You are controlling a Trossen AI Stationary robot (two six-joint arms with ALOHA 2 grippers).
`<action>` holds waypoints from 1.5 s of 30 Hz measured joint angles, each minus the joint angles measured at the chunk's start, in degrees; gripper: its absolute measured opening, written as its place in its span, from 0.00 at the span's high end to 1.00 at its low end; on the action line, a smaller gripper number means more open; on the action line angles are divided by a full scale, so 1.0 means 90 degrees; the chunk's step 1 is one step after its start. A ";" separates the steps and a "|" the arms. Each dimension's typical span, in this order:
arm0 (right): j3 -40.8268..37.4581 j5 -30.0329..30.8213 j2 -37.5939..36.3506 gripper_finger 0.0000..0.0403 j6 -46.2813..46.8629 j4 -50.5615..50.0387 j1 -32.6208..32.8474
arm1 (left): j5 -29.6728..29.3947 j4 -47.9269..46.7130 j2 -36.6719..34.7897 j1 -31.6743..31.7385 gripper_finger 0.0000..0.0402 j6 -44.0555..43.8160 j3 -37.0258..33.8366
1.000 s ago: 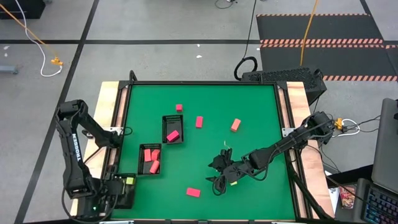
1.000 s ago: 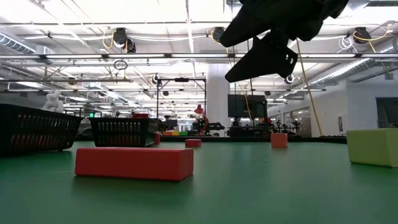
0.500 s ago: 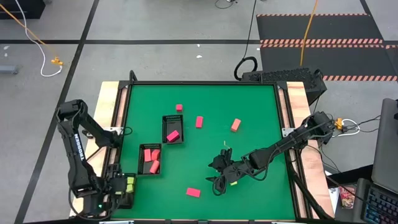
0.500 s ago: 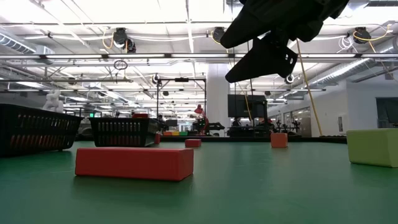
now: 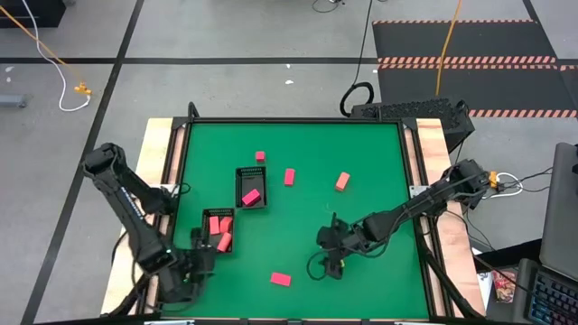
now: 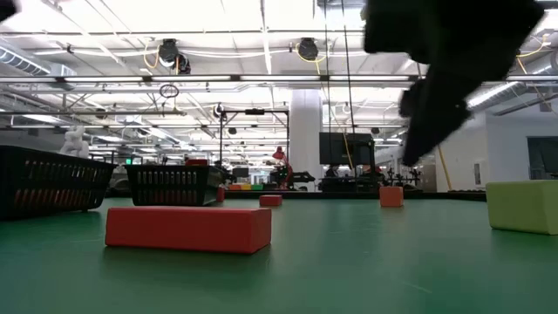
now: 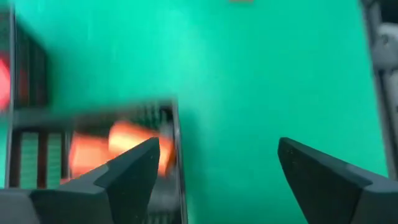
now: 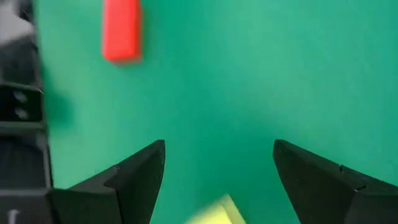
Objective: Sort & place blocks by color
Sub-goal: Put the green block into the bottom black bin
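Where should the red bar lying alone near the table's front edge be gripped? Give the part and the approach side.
Grip the red bar at its middle, fingers on its two long side faces, coming straight down from above. It lies flat with bare green mat all round, so the narrow width suits the fingers, and a centre hold should keep it level.

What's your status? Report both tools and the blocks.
Left tool open, empty, beside the near tray. Right tool open over yellow block, not gripped. Red bar and four more blocks loose on mat. Nothing blocking.
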 joint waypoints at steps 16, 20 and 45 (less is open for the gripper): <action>0.0000 0.0735 -0.0458 0.28 -0.0293 -0.1342 0.0856 | -0.0187 0.3194 0.0000 0.2026 0.26 0.3308 -0.0006; 0.0002 0.1128 -0.0308 0.28 -0.0833 -0.0888 0.1015 | -0.0096 0.4014 0.0057 0.2195 0.26 0.3582 -0.0263; -0.0823 0.1532 -0.0093 0.38 -0.1064 0.0127 0.1246 | 0.0147 0.6925 0.1642 0.2165 0.26 0.3920 -0.0680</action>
